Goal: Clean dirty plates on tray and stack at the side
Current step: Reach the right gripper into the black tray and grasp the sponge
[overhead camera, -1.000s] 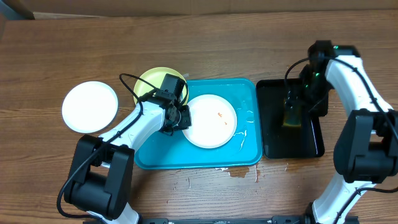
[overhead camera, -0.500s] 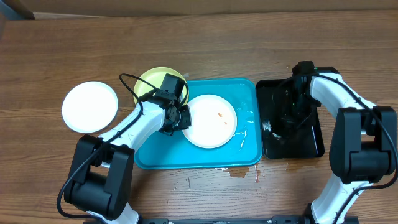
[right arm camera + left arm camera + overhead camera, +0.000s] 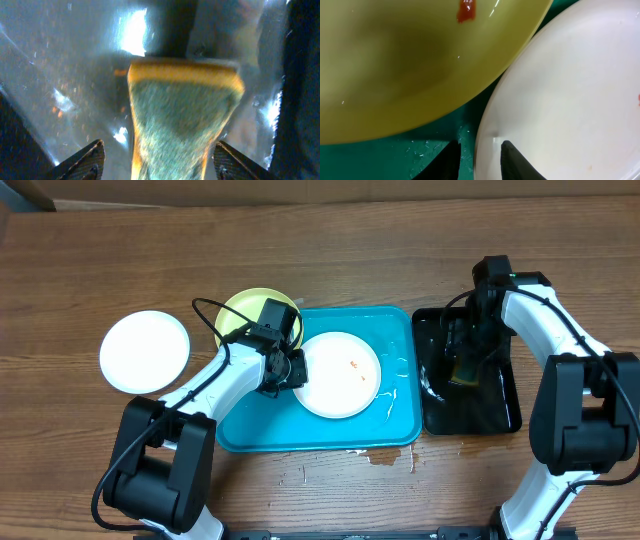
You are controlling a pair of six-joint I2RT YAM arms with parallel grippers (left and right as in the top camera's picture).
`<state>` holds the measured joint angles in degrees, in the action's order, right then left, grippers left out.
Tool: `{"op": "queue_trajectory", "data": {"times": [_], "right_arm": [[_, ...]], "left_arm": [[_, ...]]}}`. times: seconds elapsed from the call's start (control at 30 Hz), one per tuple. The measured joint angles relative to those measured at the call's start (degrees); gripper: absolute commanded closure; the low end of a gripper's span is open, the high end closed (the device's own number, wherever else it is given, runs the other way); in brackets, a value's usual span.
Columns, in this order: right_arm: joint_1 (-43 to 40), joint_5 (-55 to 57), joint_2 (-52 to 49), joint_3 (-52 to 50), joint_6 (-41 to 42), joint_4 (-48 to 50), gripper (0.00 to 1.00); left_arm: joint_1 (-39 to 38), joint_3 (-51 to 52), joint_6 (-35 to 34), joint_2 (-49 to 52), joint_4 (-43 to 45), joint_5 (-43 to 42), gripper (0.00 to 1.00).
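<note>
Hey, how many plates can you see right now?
3. A clean white plate sits on the table at far left. A yellow-green plate overlaps the blue tray's far left corner. A smeared white plate lies in the tray. Another could hide underneath.

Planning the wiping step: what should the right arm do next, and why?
Probably carry the sponge from the black tray over to the white plate on the blue tray: the left gripper is open around its rim, and an orange smear shows on it.
</note>
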<state>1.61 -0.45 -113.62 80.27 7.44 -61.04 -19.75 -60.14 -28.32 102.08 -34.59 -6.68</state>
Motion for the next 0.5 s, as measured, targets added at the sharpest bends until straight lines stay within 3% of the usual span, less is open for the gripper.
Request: {"op": "queue_trajectory", "data": {"times": [0.33, 0.5], "right_arm": [[0.00, 1.31, 0.00, -0.48, 0.96, 6.05, 0.35], [0.00, 1.36, 0.00, -1.60, 1.33, 6.67, 0.51]], "left_arm": [[0.00, 0.00, 0.02, 0.00, 0.02, 0.00, 0.70], [0.00, 0.00, 0.15, 0.00, 0.04, 0.00, 0.70]]}}
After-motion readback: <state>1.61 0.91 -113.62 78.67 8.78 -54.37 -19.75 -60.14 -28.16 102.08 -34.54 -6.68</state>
